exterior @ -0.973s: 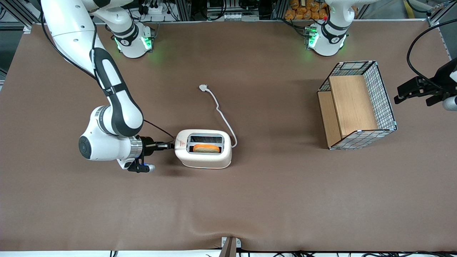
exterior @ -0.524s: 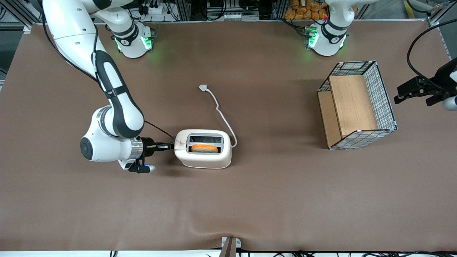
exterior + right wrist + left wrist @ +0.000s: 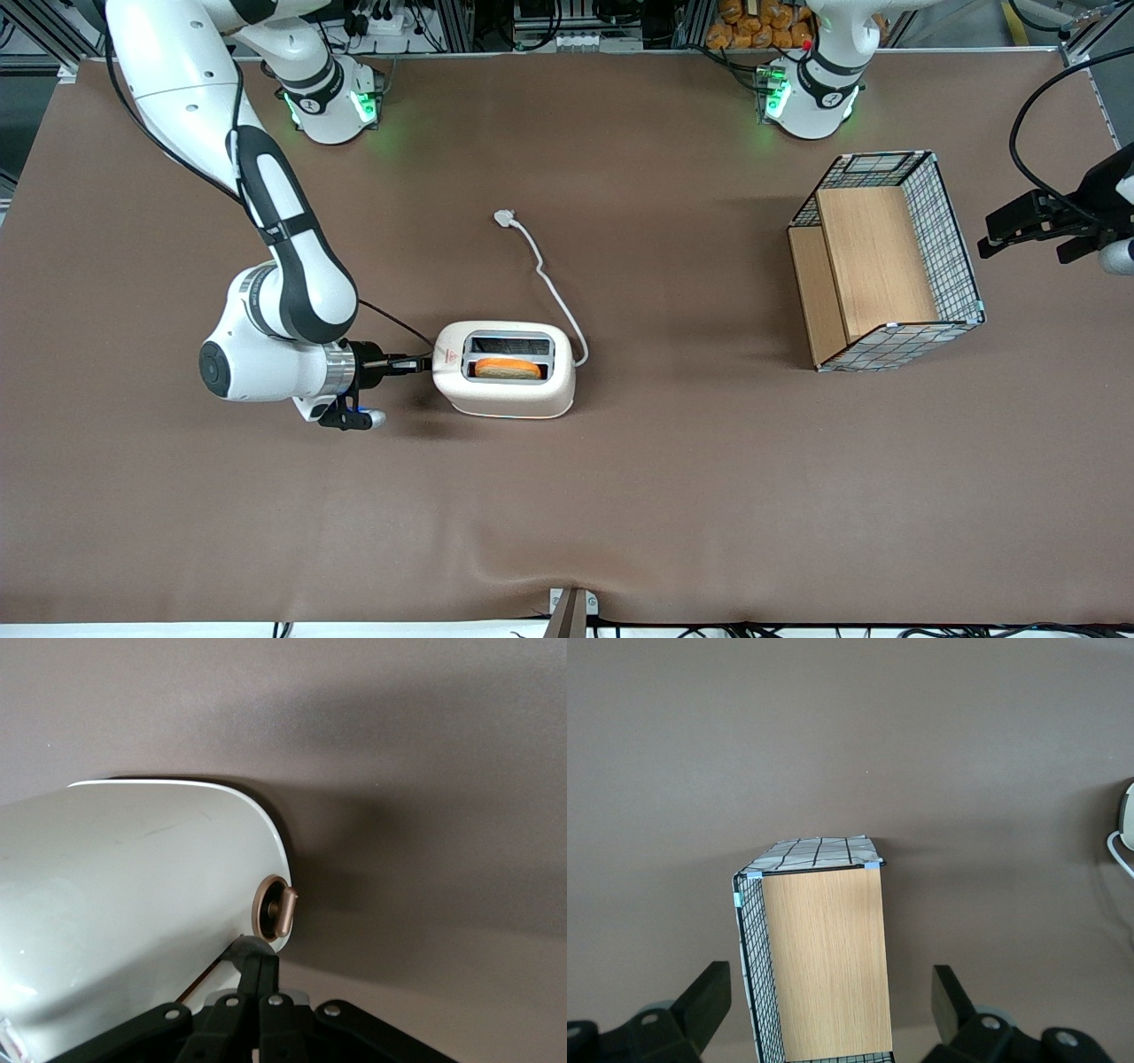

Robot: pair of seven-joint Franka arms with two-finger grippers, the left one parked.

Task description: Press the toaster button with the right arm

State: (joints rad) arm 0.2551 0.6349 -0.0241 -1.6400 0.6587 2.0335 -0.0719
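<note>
Toaster (image 3: 505, 369) stands on the brown table (image 3: 620, 496), a slice of bread (image 3: 508, 368) in its slot; cord (image 3: 549, 283) trails from it to a plug (image 3: 503, 216) farther from the front camera; gripper (image 3: 423, 361) of the right arm (image 3: 266, 292) points steeply down at the toaster's short end by the red triangle (image 3: 452, 357), fingers closed together with nothing between them; their tips (image 3: 257, 955) hold the button (image 3: 276, 909) down; a wire basket (image 3: 886, 261) sits well apart toward the parked arm's end.

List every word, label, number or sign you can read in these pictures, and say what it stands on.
No readable words or numbers.
Red triangle mark, a sign only, on the toaster top at the end where the gripper sits; any print in it is too small to read.
Small dark marks on the two arm bases: too small to read.
Wire basket: no text.
</note>
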